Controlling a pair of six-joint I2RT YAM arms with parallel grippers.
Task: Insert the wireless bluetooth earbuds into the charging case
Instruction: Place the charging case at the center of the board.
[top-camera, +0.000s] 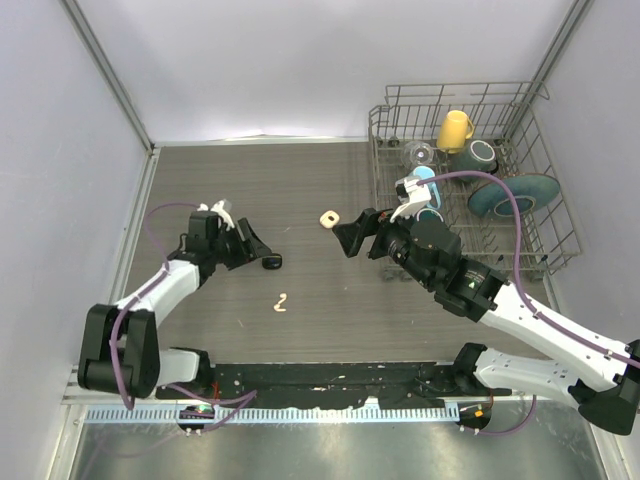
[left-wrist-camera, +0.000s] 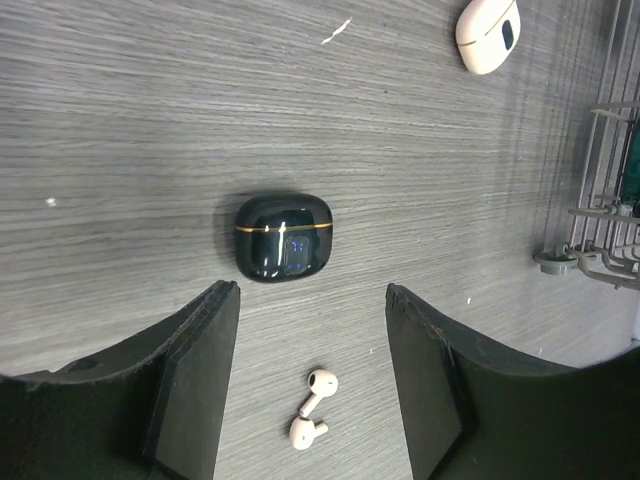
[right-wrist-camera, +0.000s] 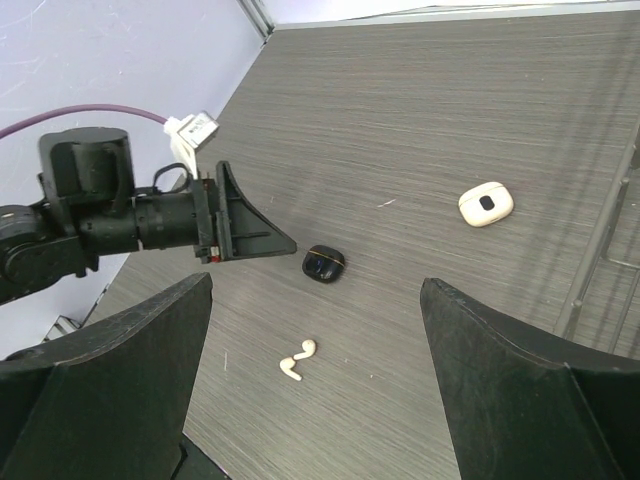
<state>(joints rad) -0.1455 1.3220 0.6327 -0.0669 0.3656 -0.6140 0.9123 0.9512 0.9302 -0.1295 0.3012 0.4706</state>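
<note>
A black charging case (left-wrist-camera: 283, 236) with a gold seam lies closed on the table just beyond the fingertips of my left gripper (left-wrist-camera: 312, 290), whose jaws stand apart with nothing between them. In the overhead view this black case (top-camera: 272, 262) sits right at the left gripper (top-camera: 256, 247). Two cream-white earbuds (top-camera: 281, 302) lie side by side on the table nearer the arms; the left wrist view shows the earbuds (left-wrist-camera: 312, 407) below its jaws. A cream-white charging case (top-camera: 328, 218) rests near my right gripper (top-camera: 352, 236), which hangs wide open and empty above the table (right-wrist-camera: 315, 282).
A wire dish rack (top-camera: 540, 190) fills the back right, holding a yellow mug (top-camera: 455, 130), teal bowls and a glass. Grey walls close in the left side and the back. The right arm's body stretches from the bottom right toward the middle.
</note>
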